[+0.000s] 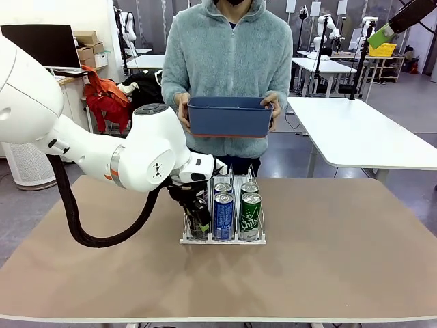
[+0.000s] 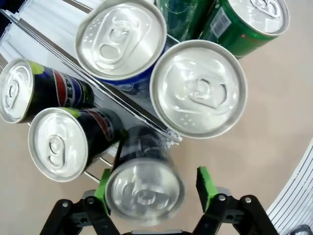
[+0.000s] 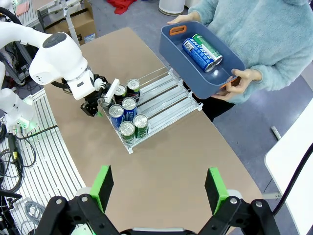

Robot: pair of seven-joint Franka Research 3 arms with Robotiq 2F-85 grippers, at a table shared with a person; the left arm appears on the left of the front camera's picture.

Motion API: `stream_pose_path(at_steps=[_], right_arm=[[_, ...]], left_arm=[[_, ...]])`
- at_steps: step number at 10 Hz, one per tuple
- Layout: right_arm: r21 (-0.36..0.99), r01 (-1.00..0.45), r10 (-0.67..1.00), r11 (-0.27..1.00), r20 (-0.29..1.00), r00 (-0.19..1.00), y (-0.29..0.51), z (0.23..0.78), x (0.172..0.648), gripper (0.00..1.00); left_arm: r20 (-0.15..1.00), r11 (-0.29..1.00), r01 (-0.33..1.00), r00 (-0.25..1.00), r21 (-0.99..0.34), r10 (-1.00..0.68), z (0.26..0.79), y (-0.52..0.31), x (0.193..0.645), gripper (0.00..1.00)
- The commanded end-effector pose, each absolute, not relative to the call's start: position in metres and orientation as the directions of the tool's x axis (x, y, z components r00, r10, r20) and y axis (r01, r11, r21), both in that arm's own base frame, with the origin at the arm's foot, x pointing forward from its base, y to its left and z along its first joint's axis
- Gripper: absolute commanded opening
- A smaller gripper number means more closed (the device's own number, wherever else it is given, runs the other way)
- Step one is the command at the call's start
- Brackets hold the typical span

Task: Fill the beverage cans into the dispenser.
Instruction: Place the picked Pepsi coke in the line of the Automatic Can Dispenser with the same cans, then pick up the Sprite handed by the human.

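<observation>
The dispenser (image 1: 222, 240) stands mid-table with upright beverage cans at its near end: a blue one (image 1: 223, 216) and a green one (image 1: 250, 216), with two more behind them. My left gripper (image 1: 198, 220) is down in the left lane. In the left wrist view its jaws are open around a black can (image 2: 144, 190). One pad (image 2: 103, 188) is beside the can and the other (image 2: 205, 185) stands clear of it. Two black cans (image 2: 58, 144) sit behind in that lane. My right gripper (image 3: 159, 188) hangs open and empty high above the table.
A person at the far side holds a dark blue bin (image 1: 230, 116) at chest height. It contains a blue can (image 3: 195, 53) and a green can (image 3: 209, 48) lying down. The dispenser's far lanes (image 3: 168, 95) are bare. Brown tabletop lies free all around.
</observation>
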State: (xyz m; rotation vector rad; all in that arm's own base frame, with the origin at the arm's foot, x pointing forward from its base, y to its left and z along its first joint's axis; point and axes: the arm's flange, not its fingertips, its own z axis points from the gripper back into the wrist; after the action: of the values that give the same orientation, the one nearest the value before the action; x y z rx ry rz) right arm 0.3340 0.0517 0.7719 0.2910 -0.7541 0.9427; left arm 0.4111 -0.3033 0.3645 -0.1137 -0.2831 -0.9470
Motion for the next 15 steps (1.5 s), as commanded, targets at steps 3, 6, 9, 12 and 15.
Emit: stream_pose_path(at_steps=[3, 6, 9, 12, 15], right_arm=[[-0.094, -0.811, 0.619, 0.577, 0.699, 0.359, 0.052, 0.771, 0.335, 1.0], [-0.094, -0.811, 0.619, 0.577, 0.699, 0.359, 0.052, 0.771, 0.335, 1.0], [-0.094, -0.811, 0.619, 0.577, 0.699, 0.359, 0.052, 0.771, 0.335, 1.0], [-0.094, -0.811, 0.619, 0.577, 0.699, 0.359, 0.052, 0.771, 0.335, 1.0], [-0.094, -0.811, 0.619, 0.577, 0.699, 0.359, 0.052, 0.771, 0.335, 1.0]], left_arm=[[0.268, 0.596, 0.803, 0.574, 0.004, -0.774, 0.392, -0.297, 0.39, 1.0], [0.281, 0.624, 0.78, 0.592, 0.036, -0.756, 0.412, -0.292, 0.374, 1.0], [0.305, 0.652, 0.752, 0.601, 0.095, -0.739, 0.436, -0.287, 0.363, 1.0], [0.296, 0.62, 0.783, 0.581, 0.05, -0.758, 0.425, -0.291, 0.377, 1.0], [0.296, 0.62, 0.783, 0.581, 0.05, -0.758, 0.425, -0.291, 0.377, 1.0]])
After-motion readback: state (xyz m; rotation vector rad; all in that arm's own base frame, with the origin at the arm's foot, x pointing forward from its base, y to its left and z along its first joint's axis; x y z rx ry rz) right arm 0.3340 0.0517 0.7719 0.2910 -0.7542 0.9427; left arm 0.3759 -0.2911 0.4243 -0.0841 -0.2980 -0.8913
